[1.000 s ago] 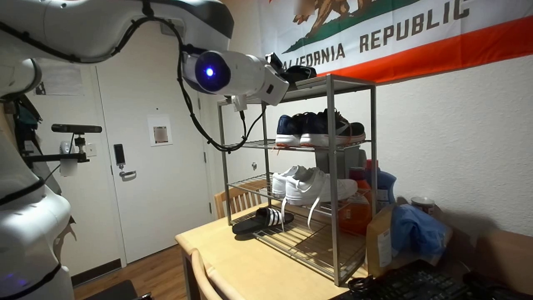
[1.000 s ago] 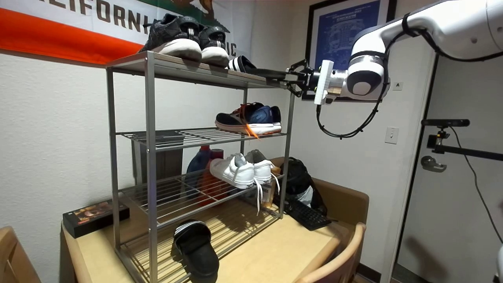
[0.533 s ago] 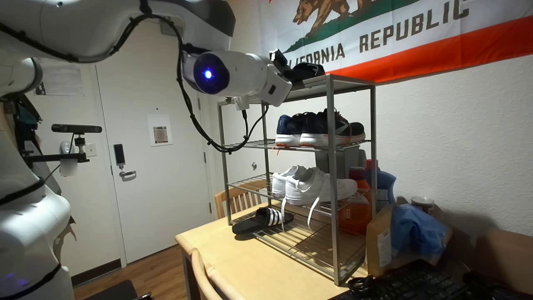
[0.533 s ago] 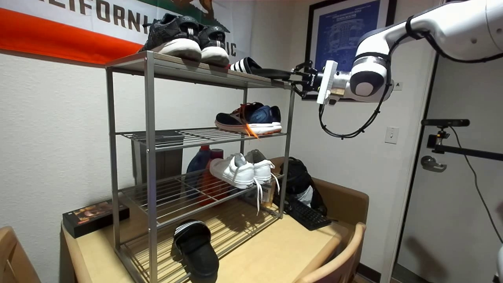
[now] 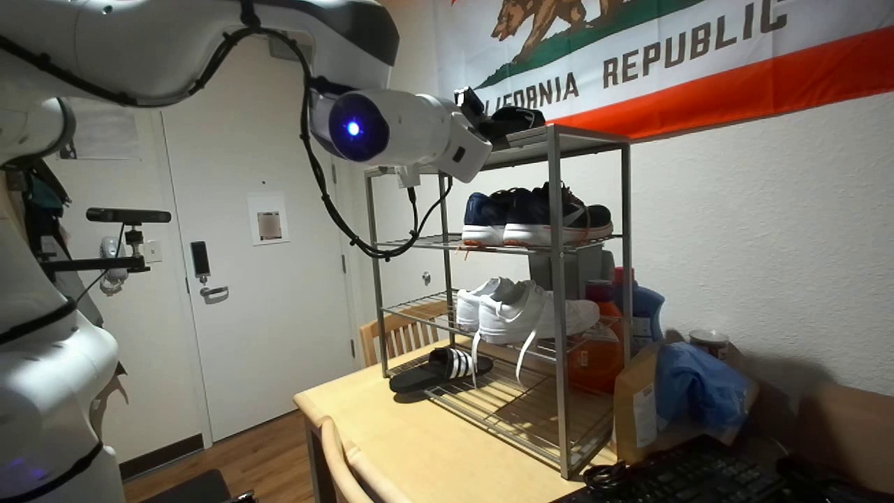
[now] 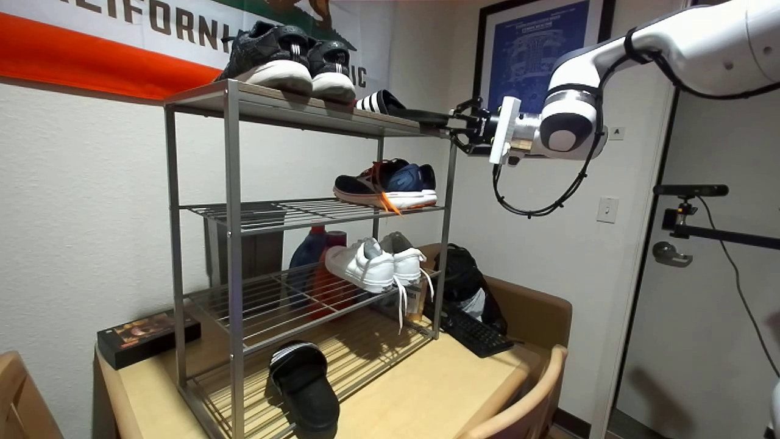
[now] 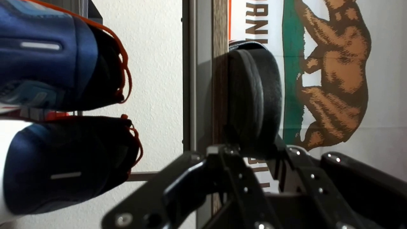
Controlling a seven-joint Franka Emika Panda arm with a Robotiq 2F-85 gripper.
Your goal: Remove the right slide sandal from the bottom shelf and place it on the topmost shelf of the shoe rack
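Observation:
The grey metal shoe rack (image 6: 234, 274) also shows in an exterior view (image 5: 561, 314). My gripper (image 6: 452, 122) is at the edge of its topmost shelf (image 6: 286, 108). In the wrist view my gripper (image 7: 257, 149) is shut on one end of the right slide sandal (image 7: 251, 92). The sandal's strap end (image 6: 375, 102) lies over the shelf, and the held end is at the shelf edge. It also shows in an exterior view (image 5: 513, 120). I cannot tell whether the whole sole touches the shelf. The matching sandal (image 6: 304, 390) lies on the bottom shelf (image 6: 390, 366).
Black sneakers (image 6: 274, 61) stand on the topmost shelf beside the sandal's strap. Blue sneakers (image 6: 393, 186) and white sneakers (image 6: 365, 265) stand on the middle tiers. A flag (image 5: 670, 56) hangs on the wall behind the rack. A chair (image 6: 524, 396) stands at the table.
My gripper and the sandal have moved a little along the topmost shelf, away from the black sneakers. Over the last half second the gripper and held end have dropped slightly.

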